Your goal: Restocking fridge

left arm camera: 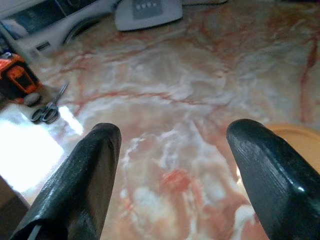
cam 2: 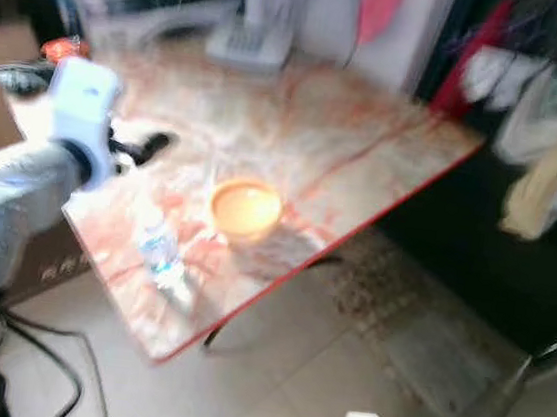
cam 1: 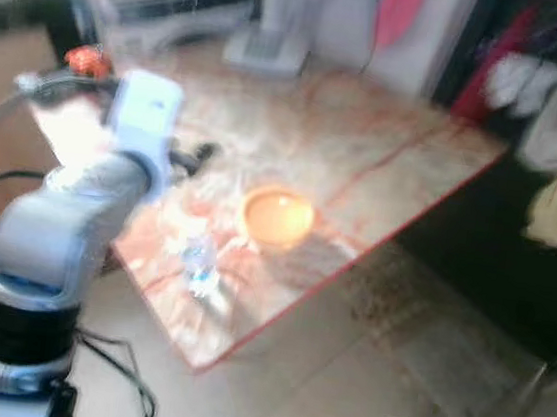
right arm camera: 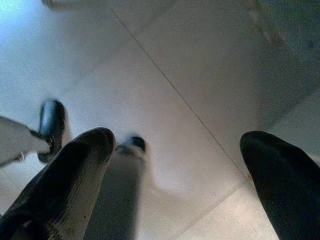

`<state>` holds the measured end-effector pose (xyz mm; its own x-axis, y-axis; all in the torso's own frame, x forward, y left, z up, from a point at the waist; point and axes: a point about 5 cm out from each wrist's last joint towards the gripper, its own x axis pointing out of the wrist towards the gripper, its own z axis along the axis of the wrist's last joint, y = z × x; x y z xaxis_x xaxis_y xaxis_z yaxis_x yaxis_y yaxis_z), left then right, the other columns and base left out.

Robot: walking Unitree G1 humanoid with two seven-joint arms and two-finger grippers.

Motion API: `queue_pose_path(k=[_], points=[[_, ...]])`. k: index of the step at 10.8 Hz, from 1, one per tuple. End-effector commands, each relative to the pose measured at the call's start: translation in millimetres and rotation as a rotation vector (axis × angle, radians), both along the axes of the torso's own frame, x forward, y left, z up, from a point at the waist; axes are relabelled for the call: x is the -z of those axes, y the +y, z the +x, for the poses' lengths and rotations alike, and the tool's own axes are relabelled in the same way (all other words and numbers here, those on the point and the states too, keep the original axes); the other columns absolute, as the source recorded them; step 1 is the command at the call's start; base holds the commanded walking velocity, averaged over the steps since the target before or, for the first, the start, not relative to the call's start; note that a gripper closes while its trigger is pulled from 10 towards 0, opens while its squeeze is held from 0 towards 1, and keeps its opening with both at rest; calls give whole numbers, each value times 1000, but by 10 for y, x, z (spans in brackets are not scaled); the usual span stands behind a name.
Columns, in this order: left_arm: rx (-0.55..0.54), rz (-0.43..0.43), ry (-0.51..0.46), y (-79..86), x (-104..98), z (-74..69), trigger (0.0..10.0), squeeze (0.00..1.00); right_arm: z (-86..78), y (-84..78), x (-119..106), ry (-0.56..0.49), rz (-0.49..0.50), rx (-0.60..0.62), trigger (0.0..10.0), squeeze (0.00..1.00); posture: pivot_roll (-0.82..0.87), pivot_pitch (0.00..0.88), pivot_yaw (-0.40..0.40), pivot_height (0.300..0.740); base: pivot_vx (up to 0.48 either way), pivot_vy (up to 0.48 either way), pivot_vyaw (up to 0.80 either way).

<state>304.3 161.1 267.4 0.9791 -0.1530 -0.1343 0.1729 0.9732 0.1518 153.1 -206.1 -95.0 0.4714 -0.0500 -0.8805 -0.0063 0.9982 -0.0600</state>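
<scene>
1. While the head views are blurred, the left arm (cam 1: 66, 215) reaches out over a marbled, red-veined worktop (cam 1: 386, 150)
2. Left end effector (left arm camera: 172, 165) hovers well above the worktop, its black fingers (left arm camera: 85, 185) spread apart and holding nothing
3. An orange bowl (cam 1: 276, 216) sits near the worktop's front edge; a clear bottle (cam 1: 199, 260) stands just beside it
4. Scissors (left arm camera: 47, 107) and an orange tape measure (left arm camera: 17, 80) rest at the far side
5. Right end effector (right arm camera: 177, 175) hangs over the tiled floor (right arm camera: 200, 75), fingers apart, empty
</scene>
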Motion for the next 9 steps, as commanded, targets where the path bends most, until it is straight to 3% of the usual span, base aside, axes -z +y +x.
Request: queue_pose_path(k=[1,2,4,6,8,9], points=[[74,-38,-1,-105,-95,-60,10000,0,-98,-95,20,30,-34,-8,10000,0,154,67,0,740,0,0,494],[126,-66,41,-104,-116,-107,10000,0,-103,-94,22,32,-36,-10,10000,0,160,70,0,740,0,0,800],[236,12,219,10,-118,-287,10000,0,-112,-76,29,34,-25,4,10000,0,184,87,10,740,0,0,400],[210,47,270,191,-187,-326,10000,0,-103,-61,29,32,-20,4,10000,0,199,89,20,740,0,0,0],[412,45,341,29,-66,-431,10000,0,-82,-40,25,28,-15,-1,10000,0,193,87,23,740,0,0,0],[405,58,359,9,-7,-429,10000,0,-77,-38,24,26,-12,1,10000,0,186,85,22,740,0,0,0]])
